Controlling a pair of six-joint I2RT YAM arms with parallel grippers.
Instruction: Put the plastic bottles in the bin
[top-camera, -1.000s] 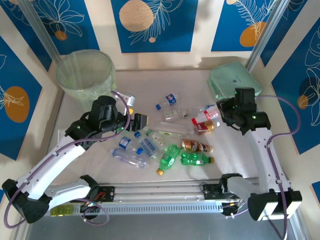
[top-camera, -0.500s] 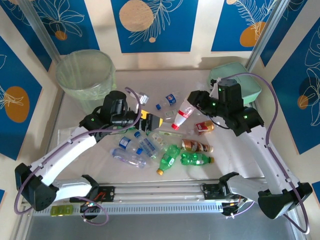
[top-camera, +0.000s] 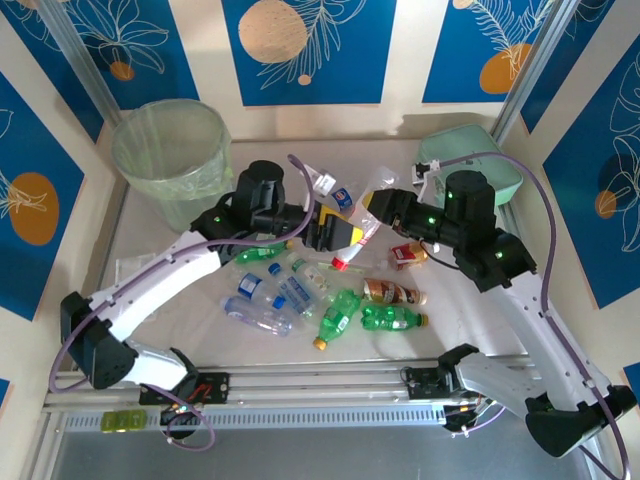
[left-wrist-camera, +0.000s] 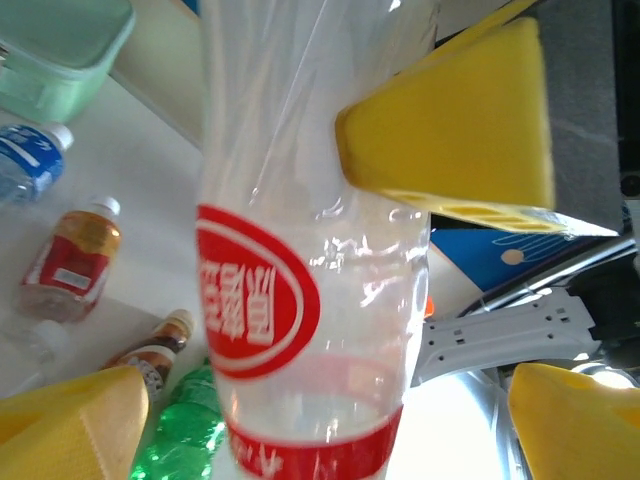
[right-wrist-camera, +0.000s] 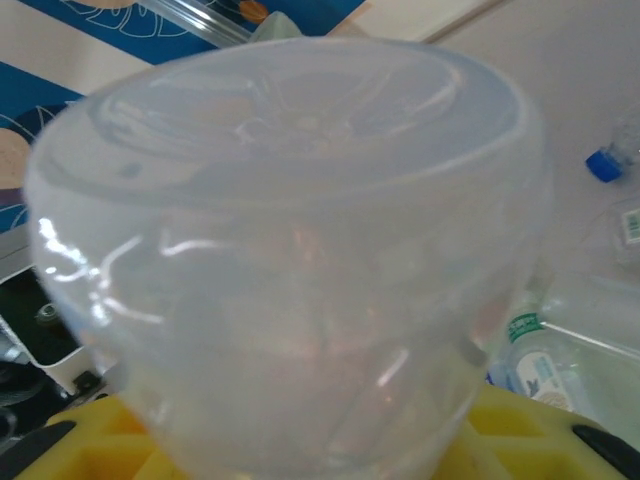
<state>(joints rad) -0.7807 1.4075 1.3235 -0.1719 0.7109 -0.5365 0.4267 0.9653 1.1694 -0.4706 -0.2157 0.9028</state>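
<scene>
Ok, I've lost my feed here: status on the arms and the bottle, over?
Right gripper shut on red-labelled bottle, held off the table. Left gripper open around it. Bin back left. Loose bottles lie underneath.

In the left wrist view, the red-labelled clear bottle (left-wrist-camera: 300, 300) runs off the top and bottom edges; a blue-labelled bottle (left-wrist-camera: 25, 165) is cut by the left edge. In the right wrist view, the red-labelled clear bottle's blurred base hides most of the yellow fingers (right-wrist-camera: 520, 430). From above, the right arm (top-camera: 470, 195) covers part of the mint-green case (top-camera: 470, 140).
</scene>
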